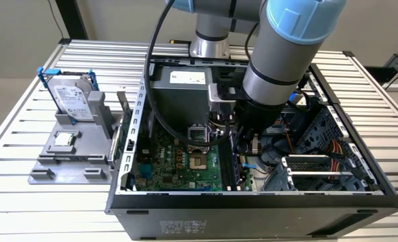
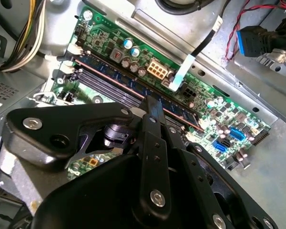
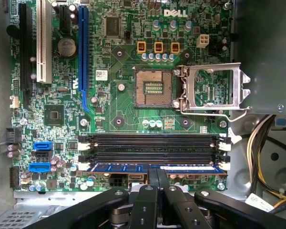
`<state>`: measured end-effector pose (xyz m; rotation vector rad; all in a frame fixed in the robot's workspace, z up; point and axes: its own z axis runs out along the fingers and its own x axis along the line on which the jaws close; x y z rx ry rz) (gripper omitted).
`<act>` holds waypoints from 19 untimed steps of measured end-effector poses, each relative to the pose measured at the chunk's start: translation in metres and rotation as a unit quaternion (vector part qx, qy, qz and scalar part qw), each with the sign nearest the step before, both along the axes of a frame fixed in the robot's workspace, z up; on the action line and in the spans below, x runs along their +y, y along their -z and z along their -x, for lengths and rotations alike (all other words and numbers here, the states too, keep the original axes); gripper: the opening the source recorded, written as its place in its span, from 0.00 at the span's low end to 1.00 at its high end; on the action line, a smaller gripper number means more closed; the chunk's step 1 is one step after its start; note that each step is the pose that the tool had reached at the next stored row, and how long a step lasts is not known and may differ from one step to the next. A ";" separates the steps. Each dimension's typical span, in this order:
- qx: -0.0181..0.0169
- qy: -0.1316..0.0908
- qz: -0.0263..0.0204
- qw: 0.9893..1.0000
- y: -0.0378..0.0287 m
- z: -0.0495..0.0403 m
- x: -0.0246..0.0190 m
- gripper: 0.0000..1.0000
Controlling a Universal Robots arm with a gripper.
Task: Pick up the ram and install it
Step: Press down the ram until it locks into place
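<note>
Between black jaws (image 3: 157,177), thin ram (image 3: 152,168)

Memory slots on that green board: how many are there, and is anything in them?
4, in a side-by-side row. Three memory slots sit empty; the ram stands in the fourth, the one nearest the gripper in the first wrist view.

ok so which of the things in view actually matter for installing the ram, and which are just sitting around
For the job:
- ram, lying in a slot
- memory slots on the motherboard
- gripper, right above the ram

Lying about:
- hard drive, upright in the grey holder
- processor chip on that holder
- open CPU socket
</note>
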<state>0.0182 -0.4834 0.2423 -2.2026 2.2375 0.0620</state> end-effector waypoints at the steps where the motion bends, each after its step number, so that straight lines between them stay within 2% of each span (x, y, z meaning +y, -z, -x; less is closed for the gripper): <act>1: 0.000 0.000 0.000 1.000 0.0001 0.0000 -0.0001 0.00; 5: 0.000 0.000 0.001 1.000 0.0019 0.0000 -0.0001 0.00; 9: 0.000 0.000 0.004 1.000 0.0076 0.0000 -0.0001 0.00; 19: 0.000 0.000 0.004 1.000 0.0136 0.0000 0.0000 0.00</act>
